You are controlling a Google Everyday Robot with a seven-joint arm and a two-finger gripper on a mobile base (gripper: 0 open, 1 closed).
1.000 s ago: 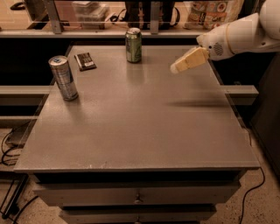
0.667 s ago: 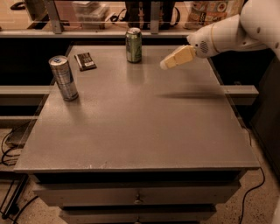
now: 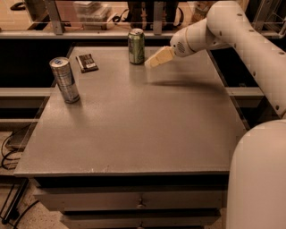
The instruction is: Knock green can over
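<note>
The green can [image 3: 136,46] stands upright near the far edge of the grey table [image 3: 134,129], a little left of centre. My gripper [image 3: 151,63] hangs above the table just right of the can, its tan fingertips a short gap from the can's lower side. The white arm [image 3: 232,31] reaches in from the right. I see nothing held in the gripper.
A taller silver-and-blue can [image 3: 65,79] stands upright at the table's left side. A small dark flat packet [image 3: 86,62] lies between it and the green can. A shelf with clutter [image 3: 94,13] runs behind the table. Drawers [image 3: 138,201] sit under the front edge.
My gripper and arm have swept left across the far part of the table, from well right of the green can to just beside it. The cans have not moved.
</note>
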